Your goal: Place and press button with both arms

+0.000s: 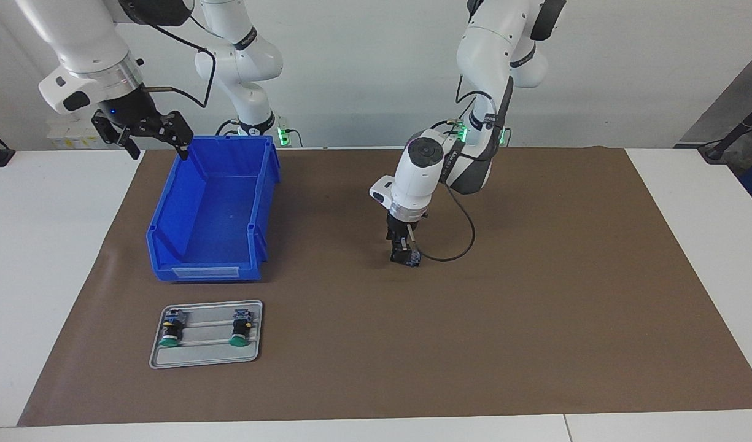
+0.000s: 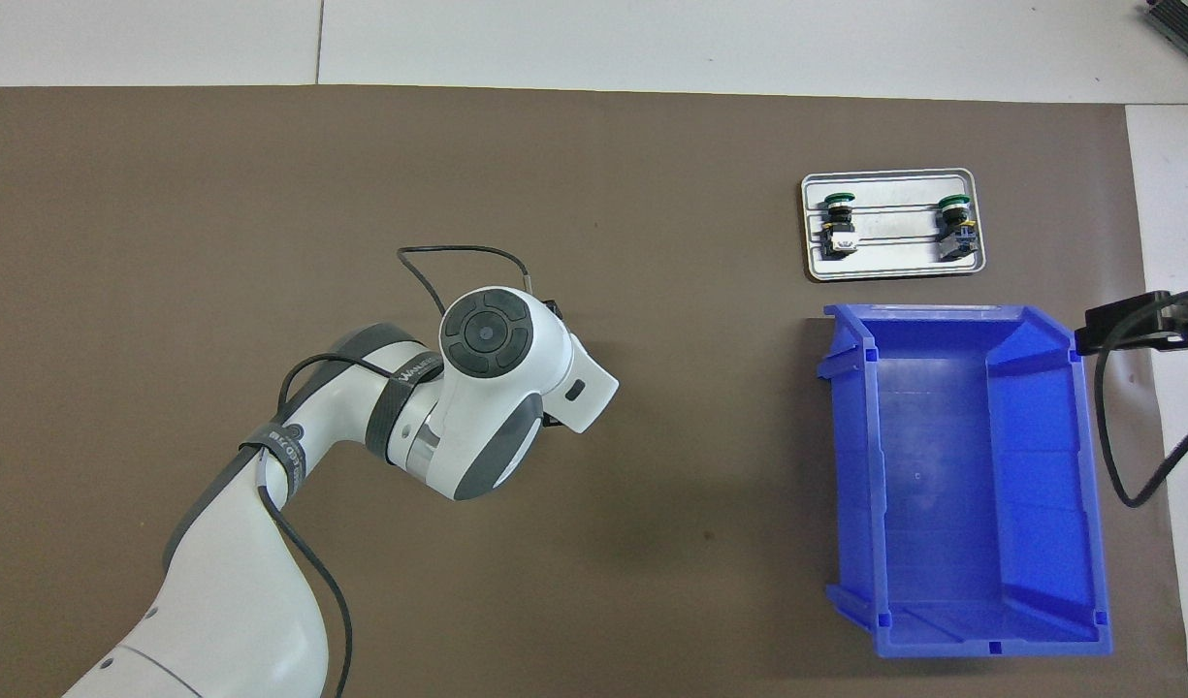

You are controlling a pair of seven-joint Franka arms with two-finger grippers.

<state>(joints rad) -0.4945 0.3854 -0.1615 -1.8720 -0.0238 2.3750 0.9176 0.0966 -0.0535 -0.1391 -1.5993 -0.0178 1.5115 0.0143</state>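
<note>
My left gripper (image 1: 405,255) hangs straight down at the middle of the brown mat, its tips at the mat's surface. It is part open around a small dark thing with a bluish part, the button (image 1: 414,259); the green cap does not show. From overhead the left wrist (image 2: 487,334) hides this gripper and the button. Two more buttons (image 1: 170,331) (image 1: 240,328) with green caps lie in a grey tray (image 1: 207,357), also seen from overhead as buttons (image 2: 839,221) (image 2: 954,218) in the tray (image 2: 889,268). My right gripper (image 1: 143,132) waits open, raised over the blue bin's corner.
A blue bin (image 1: 167,212) stands on the mat toward the right arm's end, nearer to the robots than the tray; from overhead the bin (image 2: 1088,465) holds nothing. A black cable (image 1: 461,245) loops beside the left gripper. White table (image 1: 50,258) borders the mat.
</note>
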